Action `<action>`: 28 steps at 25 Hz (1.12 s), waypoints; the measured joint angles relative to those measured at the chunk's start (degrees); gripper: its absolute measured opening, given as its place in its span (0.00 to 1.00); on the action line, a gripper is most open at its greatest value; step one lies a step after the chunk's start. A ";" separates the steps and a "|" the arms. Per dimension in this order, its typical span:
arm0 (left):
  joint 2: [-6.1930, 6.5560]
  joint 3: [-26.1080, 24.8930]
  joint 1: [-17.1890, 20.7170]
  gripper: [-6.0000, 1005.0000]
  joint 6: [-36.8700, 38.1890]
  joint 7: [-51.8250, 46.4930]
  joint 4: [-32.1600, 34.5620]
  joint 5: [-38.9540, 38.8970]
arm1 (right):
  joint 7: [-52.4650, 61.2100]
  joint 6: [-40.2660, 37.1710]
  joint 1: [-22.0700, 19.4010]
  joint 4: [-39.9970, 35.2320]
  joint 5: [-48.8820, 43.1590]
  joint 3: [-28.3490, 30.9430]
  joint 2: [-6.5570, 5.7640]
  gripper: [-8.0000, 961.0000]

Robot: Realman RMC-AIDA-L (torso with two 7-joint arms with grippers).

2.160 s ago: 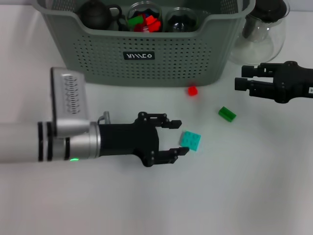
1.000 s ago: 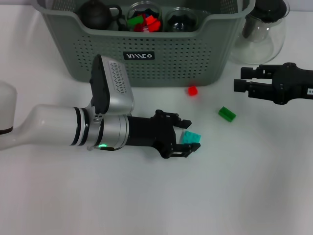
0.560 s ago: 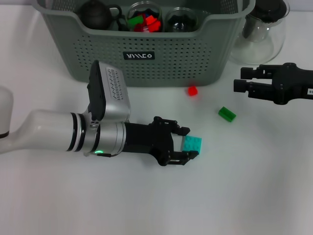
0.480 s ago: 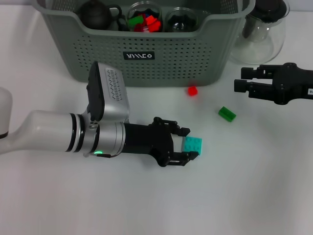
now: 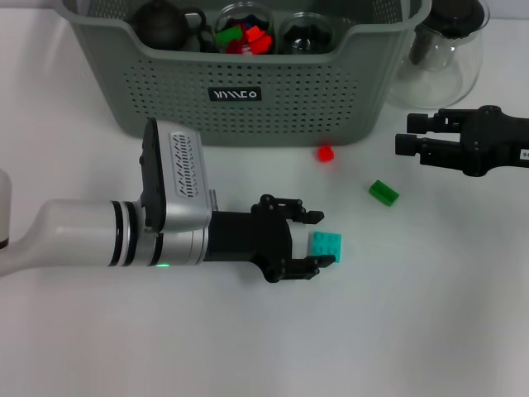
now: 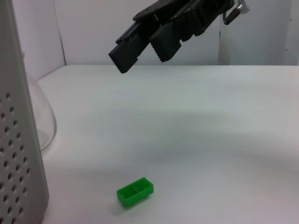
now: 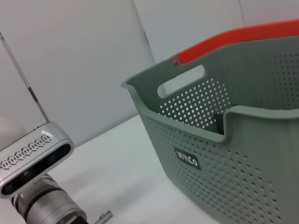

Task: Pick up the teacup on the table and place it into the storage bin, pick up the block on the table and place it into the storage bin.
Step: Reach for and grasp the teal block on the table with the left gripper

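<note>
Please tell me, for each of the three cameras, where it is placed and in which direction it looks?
Head: above, looking down at the bin, teal block, left gripper and right gripper.
Left wrist: low over the table, facing the green block and right gripper.
Right wrist: faces the bin and the left arm.
Shared: bin, green block.

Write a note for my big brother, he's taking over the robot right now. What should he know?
Left pincer: on the table, open at the teal block; not lifted yet.
Right pincer: parked over the table near the glass pitcher, holding nothing.
Storage bin: already holds a dark teapot and cups with blocks.
Still loose on the table: red block, green block.
Left to do: lift the teal block into the bin, then probably the other two. No teacup seen on the table.
</note>
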 joint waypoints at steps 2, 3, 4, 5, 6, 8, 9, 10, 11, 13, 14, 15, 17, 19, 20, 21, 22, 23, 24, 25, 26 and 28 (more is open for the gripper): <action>0.00 0.19 -0.33 0.62 -0.37 0.12 -0.38 -0.01 | 0.00 -0.02 0.03 0.00 0.00 0.00 0.00 0.52; 0.00 0.35 -0.51 0.62 -0.53 0.24 -0.59 -0.01 | 0.00 -0.03 0.06 0.00 0.00 0.00 0.01 0.52; 0.00 0.43 -0.56 0.62 -0.57 0.36 -0.63 -0.01 | 0.00 -0.03 0.08 0.00 0.00 0.00 0.03 0.52; 0.00 0.48 -0.58 0.62 -0.65 0.52 -0.66 -0.01 | 0.00 -0.03 0.09 0.00 0.00 0.00 0.05 0.52; 0.00 0.49 -0.59 0.62 -0.78 0.64 -0.70 0.00 | 0.00 -0.03 0.09 0.00 0.00 0.00 0.07 0.52; 0.00 0.51 -0.62 0.62 -1.31 0.78 -0.92 0.05 | 0.00 -0.02 0.10 0.00 0.00 0.00 0.08 0.52; 0.00 0.52 -0.66 0.62 -1.56 0.79 -1.05 0.10 | 0.00 -0.01 0.10 0.00 0.00 0.00 0.08 0.52; 0.00 0.52 -0.72 0.62 -1.79 0.80 -1.15 0.14 | 0.00 -0.01 0.10 0.00 0.00 0.00 0.09 0.52; 0.00 0.53 -0.74 0.62 -1.90 0.81 -1.21 0.20 | 0.00 0.00 0.10 0.00 0.00 0.00 0.09 0.52; 0.00 0.55 -0.79 0.62 -1.97 0.81 -1.24 0.37 | 0.00 0.00 0.10 0.00 0.00 0.00 0.10 0.52; 0.00 0.55 -0.82 0.62 -1.97 0.82 -1.23 0.43 | 0.00 0.00 0.10 0.00 0.00 0.00 0.13 0.52; 0.00 0.57 -0.91 0.62 -1.99 0.82 -1.25 0.54 | 0.00 -0.01 0.10 0.00 0.00 0.00 0.15 0.51; 0.00 0.82 -1.09 0.62 -1.99 0.79 -1.34 0.65 | 0.00 -0.04 0.10 0.00 0.00 0.00 0.20 0.51; 0.00 1.16 -1.13 0.62 -1.87 0.66 -1.39 0.70 | 0.00 -0.07 0.03 0.00 0.00 0.00 0.19 0.51; 0.00 1.35 -1.14 0.62 -1.77 0.61 -1.48 0.71 | 0.00 -0.09 0.00 0.00 0.00 0.00 0.19 0.51; 0.00 1.63 -1.17 0.62 -1.63 0.55 -1.68 0.75 | 0.00 -0.10 -0.04 0.00 0.00 0.00 0.18 0.51; 0.00 1.80 -1.19 0.62 -1.58 0.50 -1.83 0.77 | 0.00 -0.11 -0.06 0.00 0.00 0.00 0.17 0.51; 0.00 1.95 -1.21 0.62 -1.55 0.49 -1.99 0.78 | 0.00 -0.11 -0.06 0.00 0.00 0.00 0.14 0.51; 0.00 2.02 -1.21 0.62 -1.55 0.50 -2.08 0.76 | 0.00 -0.12 -0.07 0.00 0.00 0.00 0.13 0.51; 0.00 2.01 -1.20 0.62 -1.55 0.53 -2.08 0.67 | 0.00 -0.12 -0.08 0.00 0.00 0.00 0.12 0.51; 0.00 2.02 -1.15 0.62 -1.54 0.60 -2.09 0.54 | 0.00 -0.11 -0.07 0.00 0.00 0.00 0.12 0.51; 0.00 1.92 -1.13 0.62 -1.71 0.66 -2.10 0.34 | 0.00 -0.06 -0.07 0.00 0.00 0.00 0.10 0.51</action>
